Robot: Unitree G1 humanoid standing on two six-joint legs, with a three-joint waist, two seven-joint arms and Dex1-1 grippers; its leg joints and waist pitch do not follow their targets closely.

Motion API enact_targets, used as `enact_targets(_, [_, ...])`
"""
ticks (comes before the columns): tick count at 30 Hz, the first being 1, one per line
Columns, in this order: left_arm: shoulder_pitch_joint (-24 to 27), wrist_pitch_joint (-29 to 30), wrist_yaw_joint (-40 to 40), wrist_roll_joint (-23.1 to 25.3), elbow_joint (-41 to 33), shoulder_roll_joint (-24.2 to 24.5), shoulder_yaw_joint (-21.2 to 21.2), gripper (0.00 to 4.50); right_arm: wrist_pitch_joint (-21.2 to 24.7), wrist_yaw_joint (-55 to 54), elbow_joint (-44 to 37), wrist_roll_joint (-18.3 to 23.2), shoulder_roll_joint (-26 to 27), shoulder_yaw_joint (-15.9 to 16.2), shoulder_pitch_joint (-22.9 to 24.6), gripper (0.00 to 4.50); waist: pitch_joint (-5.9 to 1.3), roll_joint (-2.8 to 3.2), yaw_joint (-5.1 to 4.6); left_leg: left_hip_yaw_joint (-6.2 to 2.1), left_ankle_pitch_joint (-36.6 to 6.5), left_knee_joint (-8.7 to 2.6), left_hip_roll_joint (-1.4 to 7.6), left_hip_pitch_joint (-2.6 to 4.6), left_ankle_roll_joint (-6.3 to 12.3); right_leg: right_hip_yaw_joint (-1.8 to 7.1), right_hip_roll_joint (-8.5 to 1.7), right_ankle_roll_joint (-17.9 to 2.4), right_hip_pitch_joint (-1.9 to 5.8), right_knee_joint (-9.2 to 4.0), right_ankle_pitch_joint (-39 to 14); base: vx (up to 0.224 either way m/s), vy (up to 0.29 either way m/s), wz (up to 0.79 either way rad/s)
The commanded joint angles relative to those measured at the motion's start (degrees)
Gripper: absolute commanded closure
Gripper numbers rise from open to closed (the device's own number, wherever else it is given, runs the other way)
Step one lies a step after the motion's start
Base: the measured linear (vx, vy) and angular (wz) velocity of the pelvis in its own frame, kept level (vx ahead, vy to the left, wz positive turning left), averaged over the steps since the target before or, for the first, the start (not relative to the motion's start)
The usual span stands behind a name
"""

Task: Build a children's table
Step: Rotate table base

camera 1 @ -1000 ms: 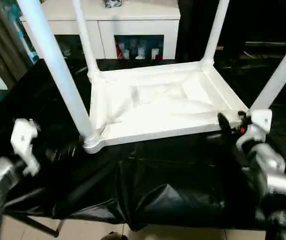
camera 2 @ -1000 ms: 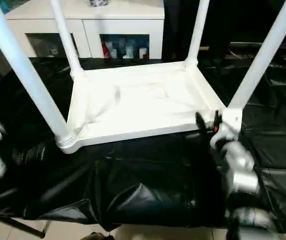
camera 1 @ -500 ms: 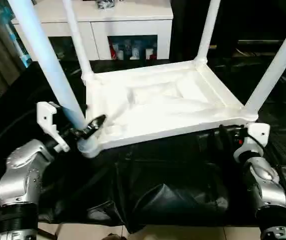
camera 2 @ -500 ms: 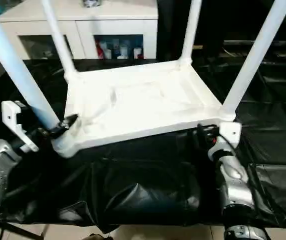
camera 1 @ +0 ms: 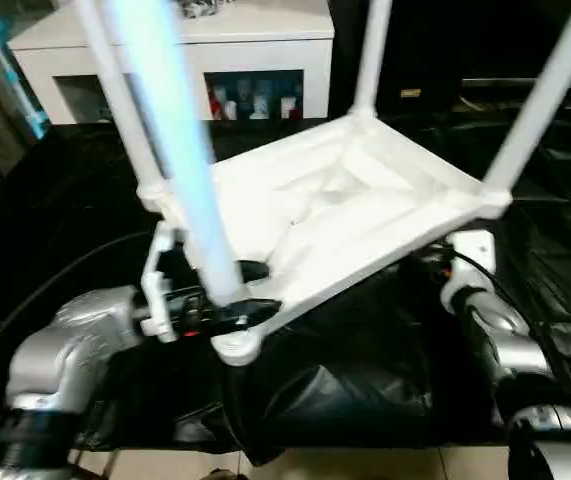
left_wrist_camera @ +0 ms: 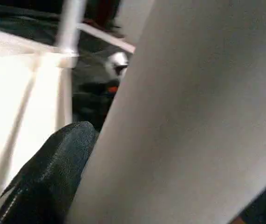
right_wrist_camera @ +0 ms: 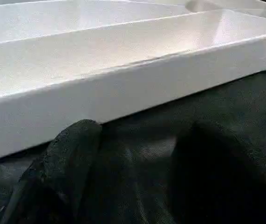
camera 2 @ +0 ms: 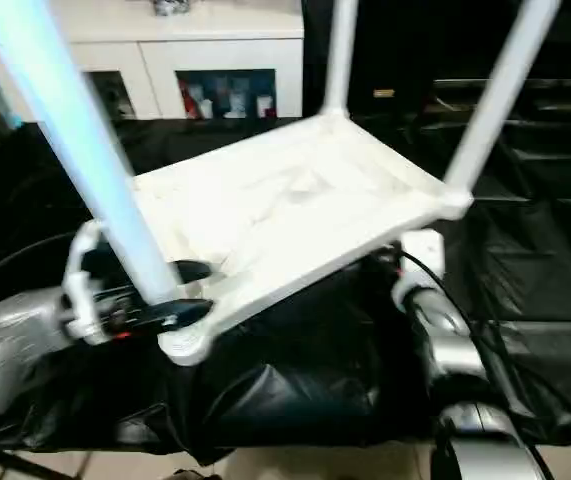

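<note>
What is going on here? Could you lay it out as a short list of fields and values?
Scene: a white children's table lies upside down on a black-covered work table, all four legs fitted and pointing up.
Left end effector: black fingers on either side of the near leg, just above its corner socket.
Right end effector: fingers apart, at the table's lower edge, holding nothing.
Background: a white cabinet.

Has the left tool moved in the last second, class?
Yes. The left tool has swung in from out on the black work table to clamp the near-left leg of the children's table.
</note>
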Motion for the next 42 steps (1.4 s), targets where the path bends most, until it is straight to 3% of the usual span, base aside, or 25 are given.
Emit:
enact_targets(1, [-2.7, 0.4, -0.8, -1.8, -1.1, -1.7, -2.3, 0.05, 0.3, 2.7, 0.9, -0.9, 1.7, 2.2, -2.8, 0.82, -3.66, -1.04, 0.27, -1.41, -13.8, -4.41, 2.4, 1.71, 0.89, 0.91, -0.76, -12.7, 1.88, -3.4, -13.7, 0.0, 0.0, 0.0])
enact_targets(4, [-3.8, 0.5, -0.9, -1.8, -1.3, -3.2, -4.0, 0.05, 0.1, 4.6, 1.9, -1.7, 2.3, 3.2, -4.1, 0.82, -3.79, -1.15, -0.08, -1.35, -12.2, -4.15, 2.33, 1.51, 1.56, 0.81, -0.65, -13.7, 2.13, -3.07, -10.6, 0.0, 0.0, 0.0])
enact_targets(5, [-4.3, 0.5, -1.1, -1.6, -1.4, -4.2, -5.1, 0.05, 0.0, 5.6, 2.4, -2.3, 2.7, 4.0, -4.8, 0.82, -3.88, -1.62, -0.11, -1.34, -10.9, -3.97, 2.35, 1.42, 2.37, 0.85, -0.73, -14.0, 2.31, -2.88, -9.3, 0.0, 0.0, 0.0])
enact_targets(6, [-4.6, 0.4, -1.2, -1.5, -1.4, -4.9, -5.9, 0.05, 0.0, 6.2, 2.7, -2.6, 2.9, 4.5, -5.3, 0.82, -3.96, -1.51, -0.13, -1.26, -9.5, -3.77, 2.35, 1.39, 3.0, 0.84, -0.75, -14.6, 2.34, -2.78, -7.9, 0.0, 0.0, 0.0])
enact_targets(7, [-4.8, 0.2, -1.3, -1.4, -1.3, -5.6, -6.4, 0.05, -0.1, 6.6, 2.9, -2.8, 3.1, 4.8, -5.6, 0.82, -3.98, -2.24, -0.24, -1.14, -8.3, -3.62, 2.42, 1.32, 3.63, 0.85, -0.65, -15.1, 2.4, -2.73, -6.7, 0.0, 0.0, 0.0])
enact_targets(11, [-5.9, -0.5, -1.5, -0.5, -0.5, -7.5, -8.3, 0.05, -0.7, 7.4, 5.1, -3.2, 4.0, 5.2, -7.3, 0.82, -3.96, -1.88, 0.05, -1.07, -7.4, -3.49, 2.51, 1.57, 4.54, 0.83, -0.58, -16.0, 2.31, -2.56, -5.8, 0.0, 0.0, 0.0])
enact_targets(12, [-7.1, -1.0, -1.4, -0.2, 0.4, -9.0, -9.4, 0.05, -0.9, 8.1, 6.0, -3.5, 4.9, 5.7, -8.1, 0.82, -3.92, -2.64, -0.06, -0.97, -7.6, -3.47, 2.53, 1.54, 4.66, 0.85, -0.56, -16.1, 2.33, -2.65, -6.3, 0.0, 0.0, 0.0])
enact_targets(14, [-8.1, -1.4, -1.0, -0.1, 1.4, -10.4, -10.0, 0.05, -1.0, 8.8, 6.4, -3.9, 5.7, 6.3, -8.5, 0.82, -3.71, -2.32, 0.1, -1.03, -8.9, -3.54, 2.58, 1.55, 4.2, 0.92, -0.72, -15.9, 2.25, -2.77, -8.4, 0.0, 0.0, 0.0])
enact_targets(18, [-9.7, -4.3, -0.6, 2.4, 4.3, -13.0, -11.9, 0.05, -1.5, 10.0, 6.8, -4.9, 7.0, 7.6, -8.9, 0.82, -3.73, -2.47, -0.11, -1.21, -9.6, -3.71, 2.65, 1.48, 3.39, 0.9, -0.72, -15.3, 2.41, -2.79, -8.7, 0.0, 0.0, 0.0])
enact_targets(28, [-13.4, -12.7, 2.8, 7.5, 12.0, -19.4, -13.7, 0.05, -2.0, 15.8, 7.0, -4.4, 8.4, 8.3, -9.0, 0.82, -4.0, -2.58, 0.22, -1.12, -7.4, -3.24, 2.75, 1.47, 5.8, 0.84, -0.84, -17.0, 2.64, -2.44, -3.7, 0.0, 0.0, 0.0])
enact_targets(34, [-14.8, -17.9, 6.1, 11.2, 16.8, -20.2, -12.6, 0.05, -2.7, 14.8, 7.7, -4.4, 7.2, 6.9, -9.2, 0.82, -3.93, -2.62, 0.31, -1.21, -8.6, -3.36, 2.81, 1.45, 5.66, 0.84, -0.9, -16.6, 2.63, -2.67, -5.4, 0.0, 0.0, 0.0])
enact_targets(38, [-16.0, -22.1, 9.8, 16.0, 20.6, -18.4, -12.6, 0.05, -4.1, 12.5, 7.9, -4.4, 4.8, 5.2, -9.5, 0.82, -3.95, -2.61, 0.52, -1.38, -9.5, -3.47, 2.88, 1.61, 5.18, 0.86, -1.02, -16.0, 2.51, -2.83, -6.6, 0.0, 0.0, 0.0])
enact_targets(42, [-15.8, -23.8, 9.7, 17.8, 21.5, -15.8, -12.6, 0.05, -4.1, 14.6, 6.1, -3.1, 1.4, 3.6, -8.6, 0.82, -3.9, -2.75, 0.91, -1.28, -9.9, -3.43, 2.81, 1.71, 4.83, 0.88, -1.0, -15.7, 2.46, -2.81, -7.2, 0.0, 0.0, 0.0])
